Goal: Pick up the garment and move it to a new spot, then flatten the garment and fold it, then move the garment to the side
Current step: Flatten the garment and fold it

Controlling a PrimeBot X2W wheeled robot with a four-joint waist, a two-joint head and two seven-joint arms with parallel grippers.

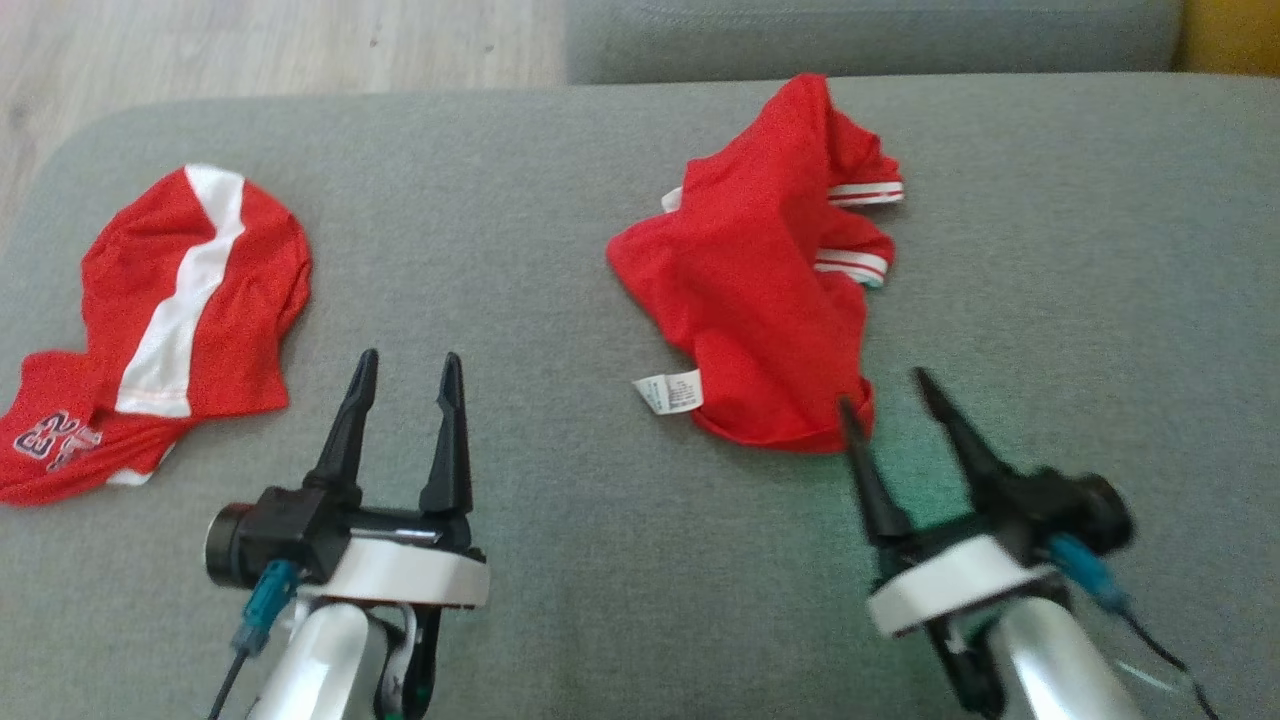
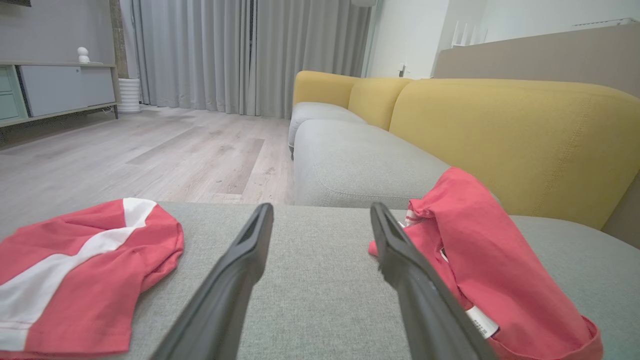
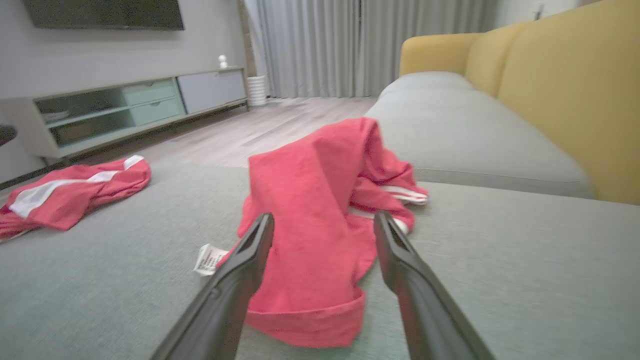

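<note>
Red garment [image 1: 745, 290] lies crumpled just beyond the right hand [image 1: 882, 388].

Domestic living room. A sofa [image 2: 350, 160] with grey seats and yellow backrests [image 2: 500, 140], floor-length grey curtains [image 2: 240, 55], pale wood-plank flooring [image 2: 175, 155], and a low media cabinet [image 3: 135, 105] beneath a dark wall-mounted screen [image 3: 105, 12] mark the setting as a home.

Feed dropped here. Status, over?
Left gripper open, over bare cushion. Right gripper open, at near edge of crumpled red garment, not gripping. Striped red garment far left, path clear.
</note>
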